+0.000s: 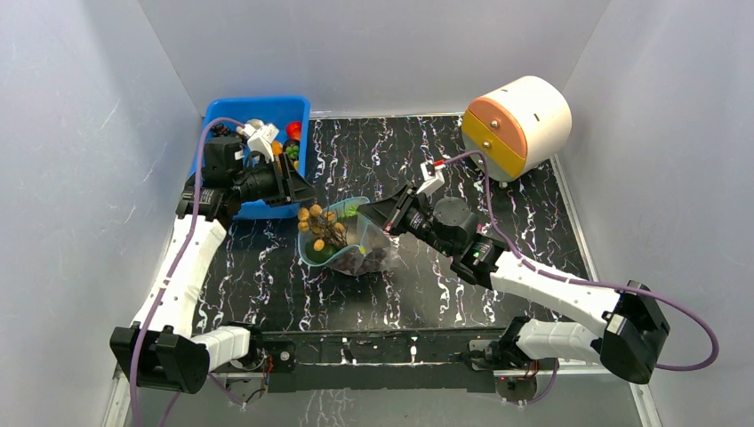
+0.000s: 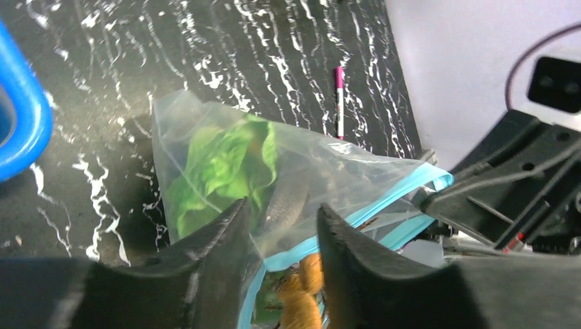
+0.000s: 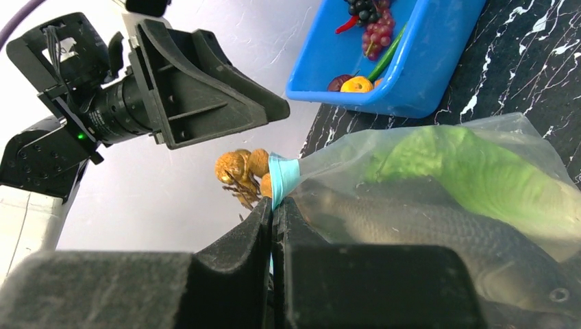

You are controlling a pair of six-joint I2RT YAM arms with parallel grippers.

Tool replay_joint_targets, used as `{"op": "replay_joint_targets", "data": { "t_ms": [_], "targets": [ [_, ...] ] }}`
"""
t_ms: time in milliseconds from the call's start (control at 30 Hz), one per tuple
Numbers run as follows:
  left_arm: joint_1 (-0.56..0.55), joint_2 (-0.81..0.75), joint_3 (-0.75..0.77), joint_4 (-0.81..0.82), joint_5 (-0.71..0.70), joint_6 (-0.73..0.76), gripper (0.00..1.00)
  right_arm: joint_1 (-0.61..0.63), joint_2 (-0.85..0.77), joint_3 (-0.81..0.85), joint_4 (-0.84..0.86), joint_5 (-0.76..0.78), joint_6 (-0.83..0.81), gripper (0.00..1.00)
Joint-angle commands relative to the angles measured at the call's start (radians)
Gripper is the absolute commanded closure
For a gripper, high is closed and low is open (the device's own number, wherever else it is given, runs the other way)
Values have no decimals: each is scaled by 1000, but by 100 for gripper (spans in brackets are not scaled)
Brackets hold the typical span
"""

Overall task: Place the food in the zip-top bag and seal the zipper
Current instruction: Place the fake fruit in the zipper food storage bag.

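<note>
- We see the right arm folded at its elbow by the near right corner. Its white forearm stretches leftward over the table, and the right tool points left.
- The right tool's fingers are pressed together on the zipper, pinching the teal rim at one end of the mouth.
- The zip-top bag is held up above the table just beyond that tool, between the two tools.
- Inside it, close beside the right tool's fingers, are the green lettuce and a grey fish. Orange-brown pieces sit at the mouth, just past the fingertips.
- The left arm runs away along the left side and bends right at the wrist, so the left tool points toward the bag's mouth.
- Its fingers stand apart, holding nothing. The bag's rim lies just ahead of them, and we cannot tell whether they touch it.
- The blue bin sits just beside and behind the left tool.
</note>
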Motion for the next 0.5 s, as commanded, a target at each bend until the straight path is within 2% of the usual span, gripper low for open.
{"op": "replay_joint_targets", "data": {
  "t_ms": [0,133,200,233,433,467],
  "targets": [
    [-2,-20,-23,102,163,-79,67,-2,-13,80,137,-4,1,100],
    [-2,-48,-72,112,222,-111,83,-3,2,96,138,19,26,100],
    [-2,-67,-90,121,239,-127,86,-3,14,108,138,20,35,100],
    [-2,-75,-96,119,238,-129,83,-3,18,115,138,19,36,100],
    [-2,-82,-38,-20,91,-25,47,-2,22,125,133,19,32,100],
    [-2,-82,-29,-35,69,-11,43,-3,21,124,133,19,32,100]
  ]
}}
